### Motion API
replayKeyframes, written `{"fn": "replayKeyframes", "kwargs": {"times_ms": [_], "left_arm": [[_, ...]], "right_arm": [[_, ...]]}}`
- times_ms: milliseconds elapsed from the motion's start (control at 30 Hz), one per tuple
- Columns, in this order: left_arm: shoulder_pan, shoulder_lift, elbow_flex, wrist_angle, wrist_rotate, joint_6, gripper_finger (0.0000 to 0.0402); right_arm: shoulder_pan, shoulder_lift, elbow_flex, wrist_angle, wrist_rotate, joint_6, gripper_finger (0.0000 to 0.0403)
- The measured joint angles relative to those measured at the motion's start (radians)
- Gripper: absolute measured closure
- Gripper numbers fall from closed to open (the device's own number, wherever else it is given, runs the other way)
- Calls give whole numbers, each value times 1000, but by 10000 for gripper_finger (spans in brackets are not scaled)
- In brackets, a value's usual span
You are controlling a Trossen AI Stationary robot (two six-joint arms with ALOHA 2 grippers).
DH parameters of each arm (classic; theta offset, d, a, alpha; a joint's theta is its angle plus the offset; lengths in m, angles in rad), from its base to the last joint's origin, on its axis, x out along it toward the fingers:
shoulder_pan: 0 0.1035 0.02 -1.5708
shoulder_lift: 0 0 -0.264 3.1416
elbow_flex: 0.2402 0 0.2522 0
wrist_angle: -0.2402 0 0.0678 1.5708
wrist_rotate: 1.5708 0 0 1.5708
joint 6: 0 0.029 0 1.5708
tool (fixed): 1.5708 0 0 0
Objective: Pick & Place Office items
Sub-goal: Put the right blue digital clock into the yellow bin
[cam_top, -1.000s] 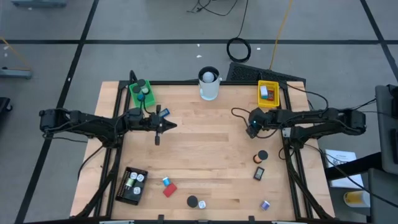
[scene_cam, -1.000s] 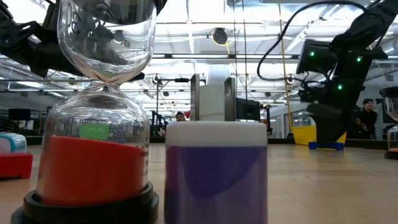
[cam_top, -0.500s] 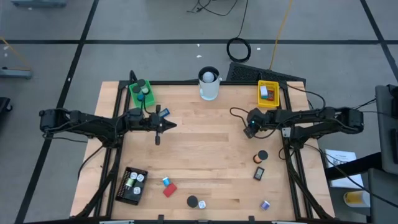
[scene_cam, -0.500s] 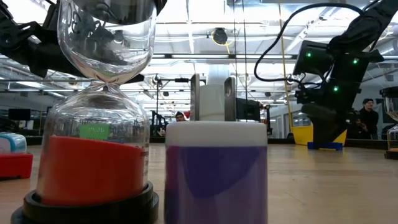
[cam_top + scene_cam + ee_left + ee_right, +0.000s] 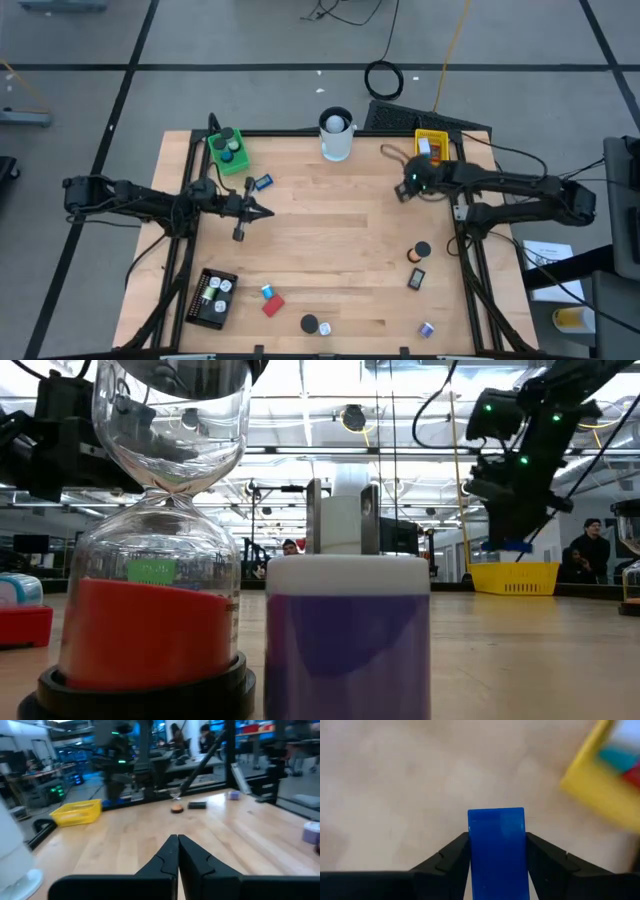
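The right arm reaches in from the table's right edge toward the far right corner, its wrist bent so that the right gripper (image 5: 405, 187) sits just beside the yellow tray (image 5: 433, 152). In the right wrist view its two fingers (image 5: 449, 856) clamp a blue block (image 5: 496, 851) upright between them, the block's flat top standing proud of the fingertips, with the tray's yellow rim ahead of it. The left arm extends from the left edge over the left-centre of the wooden table (image 5: 330, 235); the left gripper (image 5: 262, 212) is clenched on nothing, its fingers pressed tip to tip in the left wrist view. A small blue piece (image 5: 262, 184) lies on the bare wood just beyond that gripper, apart from it. Counted from overhead: one green tray (image 5: 228, 150) at the far left holding several round caps, one yellow tray holding what appear to be two pieces, though they are too small to separate with confidence, and one black tray (image 5: 213, 297) at the near left with several small items. One white cup (image 5: 337, 136) stands at the far centre. Loose near the front edge lie one red block (image 5: 273, 305), one small blue piece beside it, one hourglass, and three further small items on the right side.
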Motion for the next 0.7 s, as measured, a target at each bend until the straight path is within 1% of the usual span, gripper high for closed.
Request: {"fn": "replayKeyframes", "kwargs": {"times_ms": [167,267,433,600,700], "left_arm": [[-1,4,1,0,10,-14,384],[-1,4,1,2,7,-17,384],[-1,4,2,-17,-20,-30,398],[-1,4,2,-23,-29,-43,384],[-1,4,2,-23,-41,-27,382]], "right_arm": [[-158,15,70,-10,77,-44,248],[-240,43,122,26,72,-93,244],[-366,107,206,29,65,-187,239],[-491,162,220,21,49,-257,243],[-545,190,220,21,50,-275,240]]}}
